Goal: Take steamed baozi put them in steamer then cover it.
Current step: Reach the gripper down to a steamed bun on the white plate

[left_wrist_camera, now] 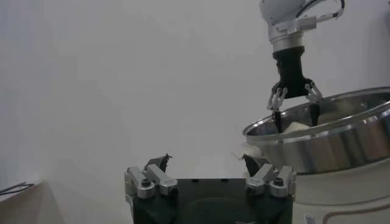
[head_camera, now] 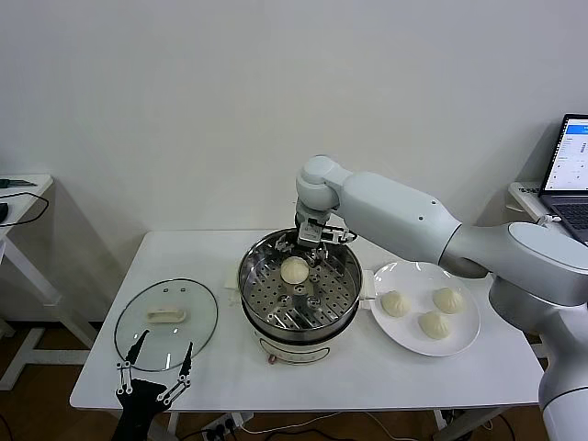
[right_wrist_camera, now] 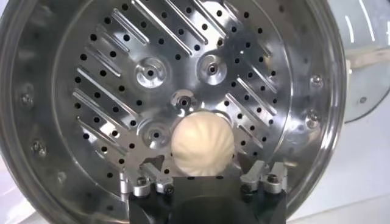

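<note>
Nearest you, the left gripper (head_camera: pixel 154 372) idles, jaws spread, beside the lid (head_camera: pixel 166 323), while your right gripper (head_camera: pixel 312 246) hangs with jaws apart over the bun (head_camera: pixel 294 269) resting in the steamer (head_camera: pixel 299 289); three baozi (head_camera: pixel 423 310) wait on the plate (head_camera: pixel 469 338) just right of it, nearer the right arm.

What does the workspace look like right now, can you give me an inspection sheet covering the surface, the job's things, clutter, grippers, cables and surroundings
Surface: white table.
Job's things: steamer at the middle of the table, one baozi on its perforated tray; three baozi on the white plate to its right; glass lid lying flat to its left, so the steamer is uncovered.
Clutter: nothing seen.
Grippers: right gripper open, over the steamer above the baozi; left gripper open, at the table's near edge by the lid, holding nothing.
Cables: cord under the table's near edge.
Surroundings: white wall; laptop at right; side table at left.
</note>
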